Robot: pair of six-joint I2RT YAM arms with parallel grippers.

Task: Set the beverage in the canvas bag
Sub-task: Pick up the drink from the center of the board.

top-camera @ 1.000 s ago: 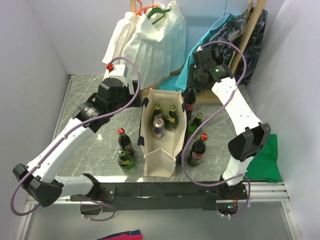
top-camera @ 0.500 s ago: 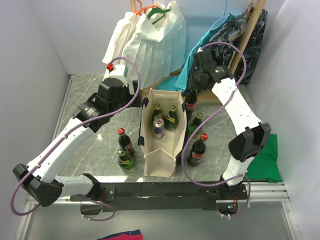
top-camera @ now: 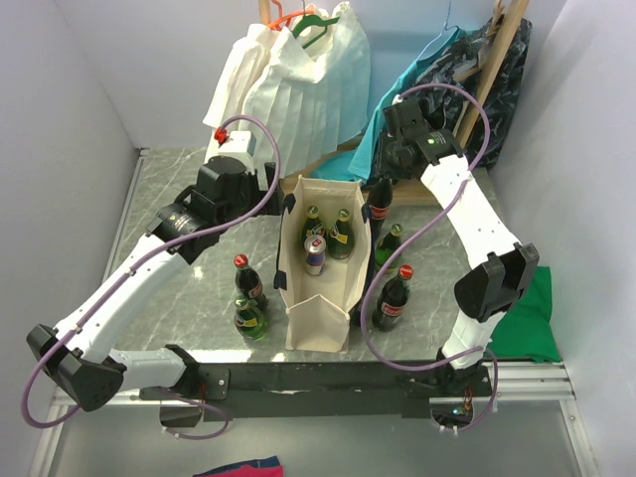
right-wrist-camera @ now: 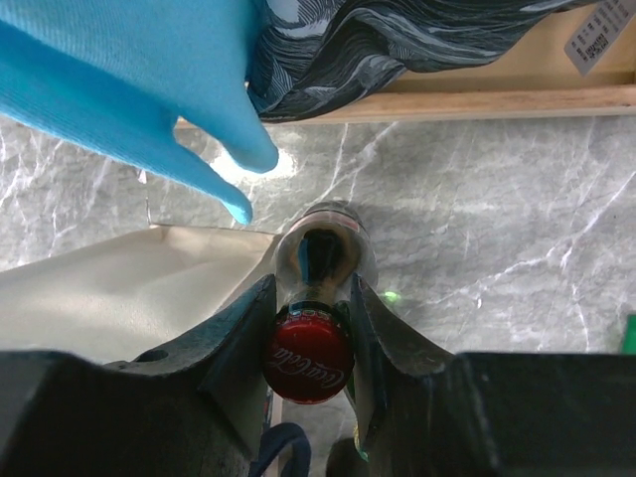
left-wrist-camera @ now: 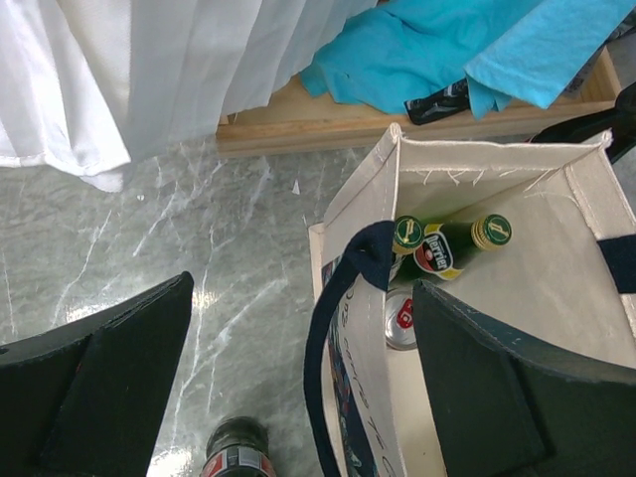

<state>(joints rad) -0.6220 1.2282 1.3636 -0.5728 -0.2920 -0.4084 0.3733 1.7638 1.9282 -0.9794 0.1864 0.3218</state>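
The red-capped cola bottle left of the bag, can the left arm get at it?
Probably yes: the left gripper is open and empty above the canvas bag's left edge, and the cola bottle stands uncovered on the table nearby.

- the right hand (right-wrist-camera: 311, 295) has drawn its fingers in a little, and they now pinch the neck of the cola bottle (right-wrist-camera: 308, 358) just under its red cap;
- the right wrist (top-camera: 412, 139) has stayed in place in the top view;
- the left arm (top-camera: 224, 184) has held still beside the canvas bag (top-camera: 320, 318)
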